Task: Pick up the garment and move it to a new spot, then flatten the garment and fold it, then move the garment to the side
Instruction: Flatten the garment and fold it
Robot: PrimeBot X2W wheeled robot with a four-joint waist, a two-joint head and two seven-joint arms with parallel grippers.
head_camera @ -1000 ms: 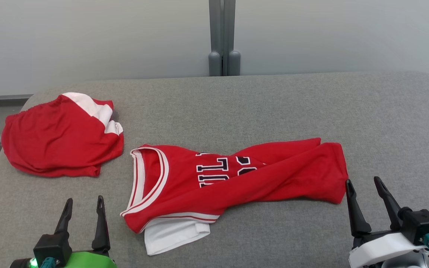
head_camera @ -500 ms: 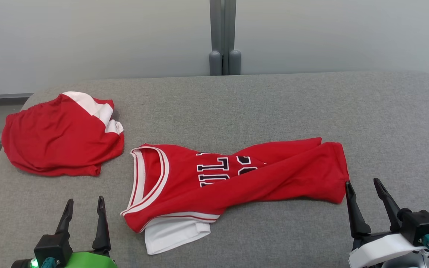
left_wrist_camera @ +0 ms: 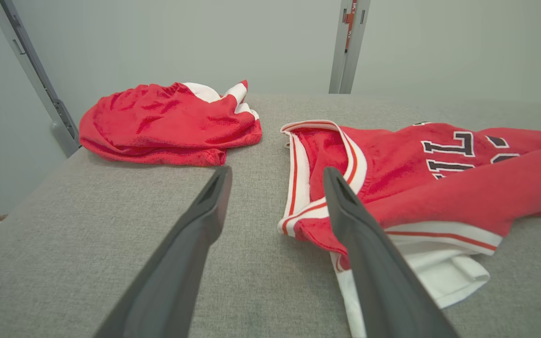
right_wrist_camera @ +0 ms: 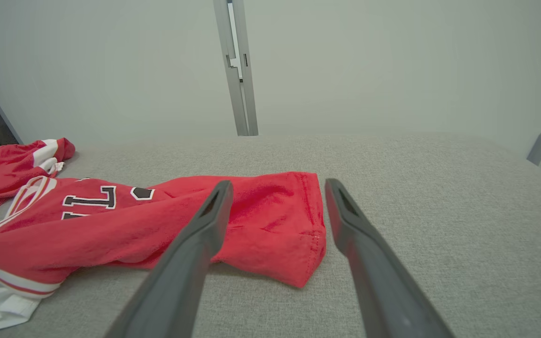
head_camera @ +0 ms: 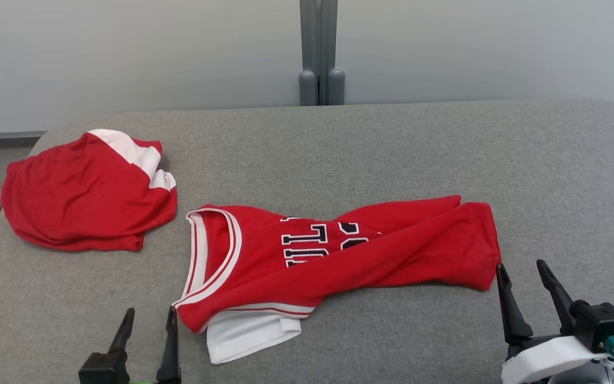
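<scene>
Head view: crumpled red white-trimmed jersey [head_camera: 339,256] being supported by grey woven pad [head_camera: 392,149]; left gripper [head_camera: 150,310], right gripper [head_camera: 520,264] being held released, empty.

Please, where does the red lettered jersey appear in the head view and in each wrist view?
Head view: the jersey lies across the middle, collar at the left.
Left wrist view: in the right half, collar toward the centre.
Right wrist view: left and centre, hem end at the centre.
Shared landmark: the other red garment, left of the collar in each view.
</scene>
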